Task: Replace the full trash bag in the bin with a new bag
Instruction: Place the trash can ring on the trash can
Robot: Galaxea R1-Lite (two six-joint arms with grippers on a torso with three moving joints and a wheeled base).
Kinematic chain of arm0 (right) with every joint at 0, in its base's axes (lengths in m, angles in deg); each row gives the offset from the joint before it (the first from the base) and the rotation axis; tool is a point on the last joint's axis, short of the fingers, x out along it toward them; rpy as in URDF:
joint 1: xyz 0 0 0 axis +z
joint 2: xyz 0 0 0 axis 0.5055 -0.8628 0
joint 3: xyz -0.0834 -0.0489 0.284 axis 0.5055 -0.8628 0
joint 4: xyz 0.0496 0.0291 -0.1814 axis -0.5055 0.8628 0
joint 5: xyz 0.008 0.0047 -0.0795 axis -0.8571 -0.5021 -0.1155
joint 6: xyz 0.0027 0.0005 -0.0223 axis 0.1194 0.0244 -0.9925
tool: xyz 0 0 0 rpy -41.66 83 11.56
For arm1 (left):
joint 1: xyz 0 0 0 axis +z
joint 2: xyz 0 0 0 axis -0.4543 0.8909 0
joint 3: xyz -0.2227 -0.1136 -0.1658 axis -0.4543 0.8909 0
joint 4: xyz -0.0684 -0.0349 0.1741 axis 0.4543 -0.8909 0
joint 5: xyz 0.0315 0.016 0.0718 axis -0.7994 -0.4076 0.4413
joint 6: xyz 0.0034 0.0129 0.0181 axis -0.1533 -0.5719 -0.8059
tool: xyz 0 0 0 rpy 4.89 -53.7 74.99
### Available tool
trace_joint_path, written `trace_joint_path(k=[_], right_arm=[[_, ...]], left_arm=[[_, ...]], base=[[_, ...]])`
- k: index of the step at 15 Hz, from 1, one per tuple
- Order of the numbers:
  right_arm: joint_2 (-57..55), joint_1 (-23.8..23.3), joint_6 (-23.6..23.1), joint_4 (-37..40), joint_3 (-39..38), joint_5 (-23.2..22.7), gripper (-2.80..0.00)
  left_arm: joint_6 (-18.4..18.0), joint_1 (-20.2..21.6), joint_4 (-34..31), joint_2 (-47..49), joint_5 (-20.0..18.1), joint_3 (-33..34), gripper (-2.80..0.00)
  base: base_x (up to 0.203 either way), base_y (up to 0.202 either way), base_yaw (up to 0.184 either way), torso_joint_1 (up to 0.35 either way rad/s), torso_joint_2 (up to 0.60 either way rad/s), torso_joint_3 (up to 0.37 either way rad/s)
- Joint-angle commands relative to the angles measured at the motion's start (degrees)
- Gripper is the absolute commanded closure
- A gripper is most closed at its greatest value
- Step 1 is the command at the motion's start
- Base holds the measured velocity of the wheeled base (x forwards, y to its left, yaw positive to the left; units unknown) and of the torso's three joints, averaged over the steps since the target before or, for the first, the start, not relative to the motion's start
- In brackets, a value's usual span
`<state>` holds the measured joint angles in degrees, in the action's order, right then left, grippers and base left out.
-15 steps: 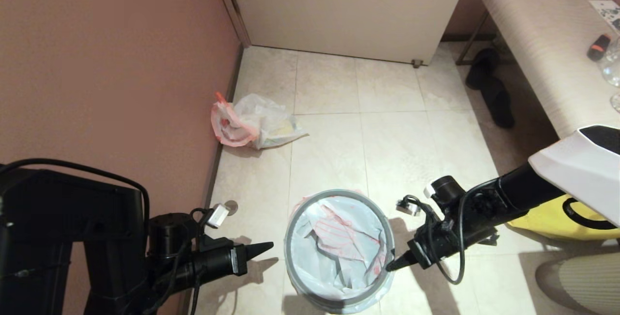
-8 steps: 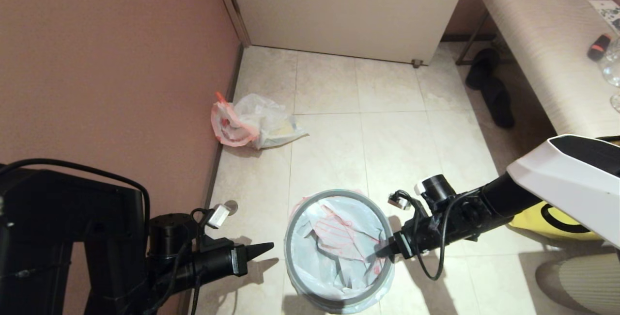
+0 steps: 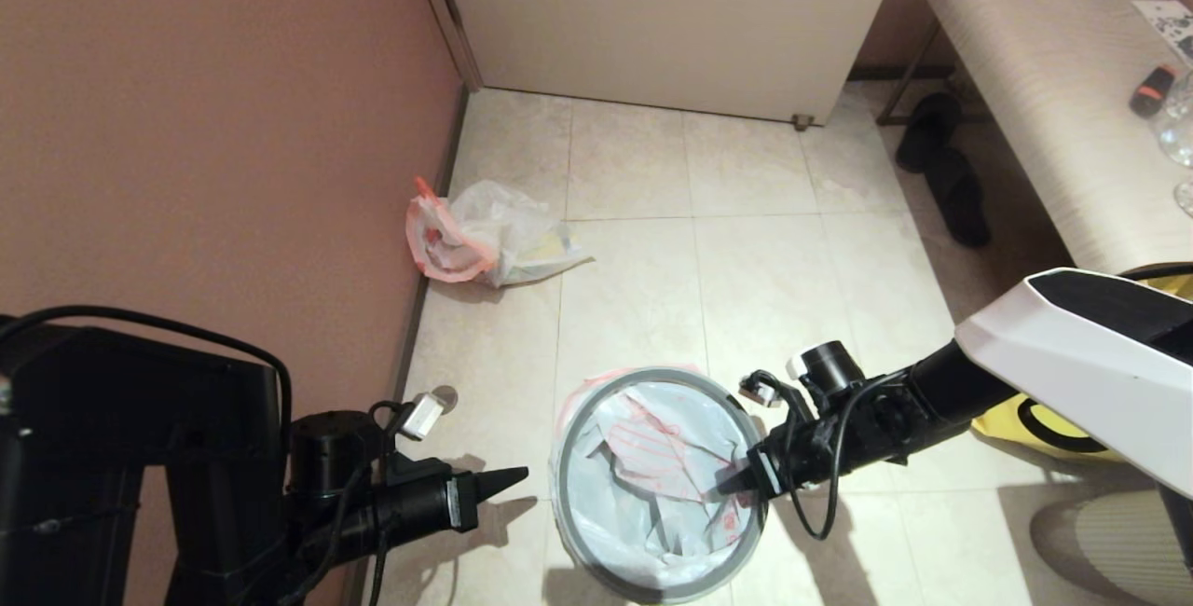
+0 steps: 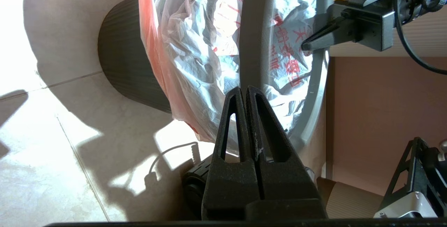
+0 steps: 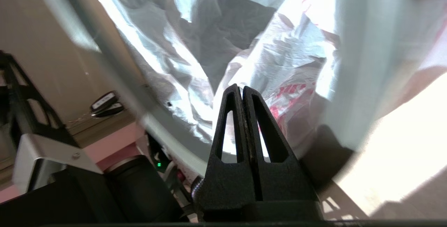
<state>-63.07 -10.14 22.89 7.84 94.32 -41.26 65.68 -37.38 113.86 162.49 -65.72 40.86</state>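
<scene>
Grey ring rims the black bin, lined with the new bag. My right hand, pinched empty, tips over its near-right rim, pointing inward. My left hand, also pinched, waits just beside. The full trash bag lies by the wall.

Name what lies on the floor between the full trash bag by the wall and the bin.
Nothing: in the head view, only bare floor tiles separate the full trash bag from the bin.

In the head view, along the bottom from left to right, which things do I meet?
Left gripper → bin with the new bag → right gripper → yellow bag.
</scene>
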Motion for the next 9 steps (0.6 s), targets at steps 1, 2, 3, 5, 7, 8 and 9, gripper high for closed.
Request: trace_joint_path(k=[1,2,3,5,7,8,9], right_arm=[[-0.63,0.56,0.01,-0.09,0.15,0.25,0.00],[-0.48,0.79,0.01,-0.08,0.15,0.33,0.00],[-0.47,1.05,-0.08,0.00,0.15,0.34,0.00],[0.47,1.22,-0.11,-0.08,-0.37,0.42,0.00],[1.64,1.58,-0.08,-0.09,-0.47,0.42,0.00],[1.73,1.97,-0.08,-0.08,-0.48,0.42,0.00],[1.81,2.53,-0.08,-0.09,-0.73,0.43,0.00]], left_arm=[[0.10,-0.01,2.72,0.08,-0.19,-0.05,0.00],[0.09,-0.01,2.72,0.17,-0.19,-0.05,0.00],[0.09,-0.01,2.72,0.17,-0.18,-0.05,0.00],[0.09,-0.27,2.72,0.17,-0.18,-0.05,0.00],[0.09,-0.27,2.72,0.26,-0.18,-0.04,0.00],[0.10,-0.27,2.72,0.26,-0.18,0.02,0.00],[0.09,-0.27,2.72,0.26,-0.18,0.00,0.00]], base=[[0.000,0.000,0.000,0.000,0.00,0.000],[0.000,0.000,0.000,0.000,0.00,0.000],[0.000,0.000,0.000,0.000,0.00,0.000],[0.000,0.000,0.000,0.000,0.00,0.000],[0.000,0.000,0.000,0.000,0.00,0.000],[0.000,0.000,0.000,0.000,0.00,0.000],[0.000,0.000,0.000,0.000,0.00,0.000]])
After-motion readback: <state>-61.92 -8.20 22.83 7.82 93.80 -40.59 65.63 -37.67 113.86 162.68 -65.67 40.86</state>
